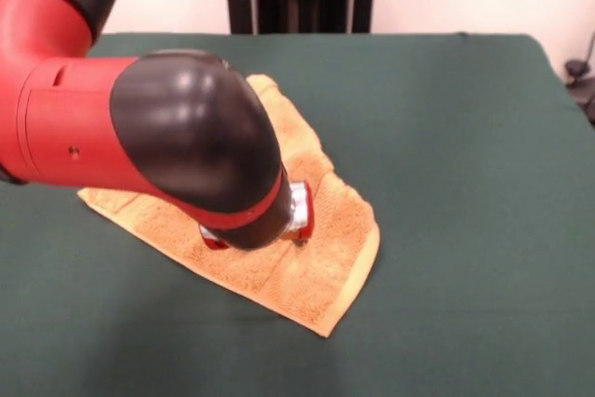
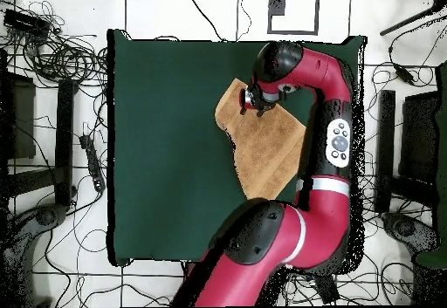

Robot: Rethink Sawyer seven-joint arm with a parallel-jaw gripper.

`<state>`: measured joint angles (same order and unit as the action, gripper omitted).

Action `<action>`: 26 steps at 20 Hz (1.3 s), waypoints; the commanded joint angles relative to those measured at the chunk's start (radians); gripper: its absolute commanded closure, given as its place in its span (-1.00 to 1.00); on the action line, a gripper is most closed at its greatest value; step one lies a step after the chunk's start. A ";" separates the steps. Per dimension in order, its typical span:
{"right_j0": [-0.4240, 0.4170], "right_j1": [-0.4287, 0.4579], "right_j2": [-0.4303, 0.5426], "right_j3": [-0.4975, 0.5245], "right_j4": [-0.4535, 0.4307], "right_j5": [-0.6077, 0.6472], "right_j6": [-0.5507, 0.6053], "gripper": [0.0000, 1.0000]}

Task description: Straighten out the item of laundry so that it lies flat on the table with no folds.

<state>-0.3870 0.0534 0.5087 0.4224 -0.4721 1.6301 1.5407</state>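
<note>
The golden-orange towel (image 1: 321,262) lies on the dark green table (image 1: 446,137), left of its middle in the front view. It looks mostly spread out, with one corner pointing towards the near edge. The arm's wrist covers the towel's middle. My gripper (image 1: 299,225) is down at the towel's surface, mostly hidden behind the black and red wrist. In the overhead view the gripper (image 2: 256,104) sits over the towel's (image 2: 262,147) upper end, near the table's (image 2: 166,130) far side. It is open, not gripping the cloth.
The red arm (image 2: 327,139) runs along the table's right side in the overhead view, its elbow (image 2: 257,235) over the near edge. Cables and stands (image 2: 61,60) lie on the floor around the table.
</note>
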 commanded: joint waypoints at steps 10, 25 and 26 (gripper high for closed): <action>-0.031 0.188 0.722 -0.315 -0.947 0.030 -0.212 -1.00; -0.142 0.186 1.329 -0.299 -1.621 0.263 -0.309 -1.00; -0.147 0.183 1.346 -0.298 -1.642 0.277 -0.323 -1.00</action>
<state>-0.4862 0.1238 1.6018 0.1457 -1.8126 2.1161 1.5279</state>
